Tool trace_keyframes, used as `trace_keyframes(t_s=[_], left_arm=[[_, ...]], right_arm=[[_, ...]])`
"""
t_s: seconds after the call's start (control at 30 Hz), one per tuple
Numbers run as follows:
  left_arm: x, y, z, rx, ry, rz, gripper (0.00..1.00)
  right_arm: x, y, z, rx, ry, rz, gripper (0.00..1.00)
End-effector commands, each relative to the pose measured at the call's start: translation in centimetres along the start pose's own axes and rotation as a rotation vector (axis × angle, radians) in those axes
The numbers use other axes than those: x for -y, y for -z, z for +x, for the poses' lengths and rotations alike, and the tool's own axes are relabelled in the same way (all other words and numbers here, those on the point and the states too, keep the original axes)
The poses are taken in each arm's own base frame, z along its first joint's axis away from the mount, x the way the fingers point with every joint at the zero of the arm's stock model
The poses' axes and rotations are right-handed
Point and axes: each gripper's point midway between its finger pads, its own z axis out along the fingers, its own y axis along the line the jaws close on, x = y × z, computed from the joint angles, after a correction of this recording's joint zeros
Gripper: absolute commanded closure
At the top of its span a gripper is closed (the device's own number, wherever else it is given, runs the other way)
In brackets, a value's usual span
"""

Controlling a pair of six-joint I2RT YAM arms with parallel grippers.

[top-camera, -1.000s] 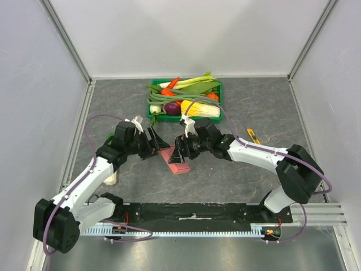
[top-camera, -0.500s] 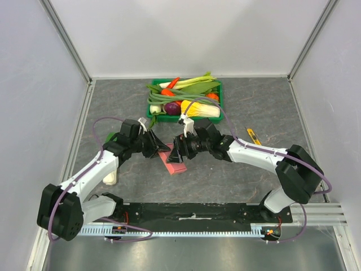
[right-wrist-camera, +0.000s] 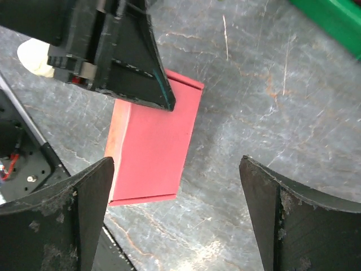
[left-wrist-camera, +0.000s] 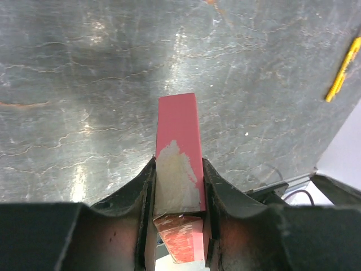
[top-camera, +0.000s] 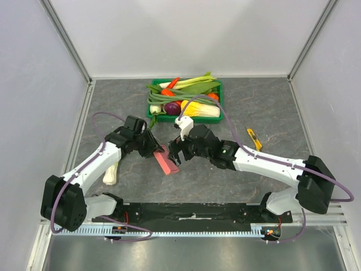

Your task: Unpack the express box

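Note:
The express box [top-camera: 166, 163] is a thin pink-red cardboard box standing on edge near the table's middle. My left gripper [top-camera: 154, 148] is shut on its far end. In the left wrist view the box [left-wrist-camera: 177, 144] sits between both fingers, with a torn white patch on its narrow top. My right gripper [top-camera: 174, 152] is open and empty, just right of the box. In the right wrist view the box's broad pink face [right-wrist-camera: 152, 144] lies between my wide-open fingers [right-wrist-camera: 84, 209], with the left gripper's black finger [right-wrist-camera: 121, 56] on it.
A green crate [top-camera: 185, 99] of vegetables stands behind the box. A yellow utility knife [top-camera: 254, 138] lies to the right, also in the left wrist view [left-wrist-camera: 343, 69]. A white object [top-camera: 110, 176] lies beside the left arm. The black base rail [top-camera: 192, 212] runs along the near edge.
The left gripper closed onto the box's left end and shifted it slightly. The right gripper let go of the box, opened and drew slightly away.

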Motion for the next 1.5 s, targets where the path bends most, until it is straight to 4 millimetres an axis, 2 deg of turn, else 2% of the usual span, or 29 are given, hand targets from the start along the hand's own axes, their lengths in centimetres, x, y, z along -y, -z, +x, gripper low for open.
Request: trace_keyframes(t_s=[0.0,0.13,0.27,0.4,0.57,0.67,0.7,0.73,0.8,1.03,1.07,1.1,1.2,1.27,1.33,1.37,1.43,1.47], left_arm=[[-0.7,0.3,-1.1,0.035,-0.028,-0.083,0.88],[-1.3,0.1,-1.4,0.042,-0.018,-0.119,0.85],[-1.6,-0.1,-1.5,0.046,-0.015,-0.132,0.81],[-1.8,-0.4,-1.3,0.033,-0.015,-0.139,0.80],[-2.0,-0.4,-1.0,0.022,-0.013,-0.140,0.80],[-2.0,-0.4,-0.8,0.015,-0.013,-0.134,0.77],[-1.9,-0.4,-0.7,0.013,-0.013,-0.129,0.75],[-1.9,-0.4,-0.6,0.008,-0.015,-0.129,0.73],[-2.0,-0.3,-0.7,0.015,-0.015,-0.128,0.71],[-1.8,0.4,-1.2,0.052,-0.040,-0.117,0.57],[-1.9,0.4,-1.2,0.055,-0.042,-0.118,0.54],[-1.7,0.6,-1.3,0.062,-0.048,-0.112,0.44],[-1.6,1.2,-1.7,0.091,-0.062,-0.107,0.30],[-1.6,1.8,-2.3,0.133,-0.069,-0.112,0.26],[-2.2,2.4,-3.0,0.181,-0.076,-0.142,0.20],[-2.3,3.0,-3.2,0.200,-0.076,-0.149,0.18],[-2.8,3.6,-3.8,0.247,-0.078,-0.172,0.16],[-2.9,4.1,-4.0,0.266,-0.079,-0.168,0.15]], right_arm=[[-0.5,0.7,-1.7,0.045,0.215,0.103,0.02],[-2.9,-0.4,-0.3,0.033,0.262,0.085,0.02],[-5.4,-2.2,1.8,0.015,0.293,0.068,0.05],[-6.5,-3.5,3.0,0.021,0.292,0.081,0.09],[-6.0,-4.8,3.3,0.050,0.253,0.144,0.16],[-5.9,-5.5,3.8,0.042,0.263,0.150,0.25],[-6.1,-5.8,3.4,0.046,0.268,0.149,0.33],[-5.7,-6.2,4.3,0.011,0.279,0.170,0.37],[-5.6,-6.6,4.1,0.001,0.282,0.186,0.48],[-5.0,-6.4,4.6,-0.006,0.260,0.205,0.63],[-5.0,-6.4,4.7,-0.005,0.254,0.205,0.64],[-5.1,-6.3,4.7,-0.008,0.249,0.198,0.65],[-5.3,-6.1,5.2,-0.025,0.225,0.161,0.66],[-4.8,-5.8,5.8,-0.036,0.203,0.149,0.65],[-4.6,-5.4,5.3,-0.031,0.153,0.107,0.65],[-4.1,-5.2,6.1,-0.047,0.128,0.100,0.65],[-3.5,-4.8,5.8,-0.044,0.083,0.065,0.65],[-3.0,-4.6,6.7,-0.063,0.055,0.054,0.65]])
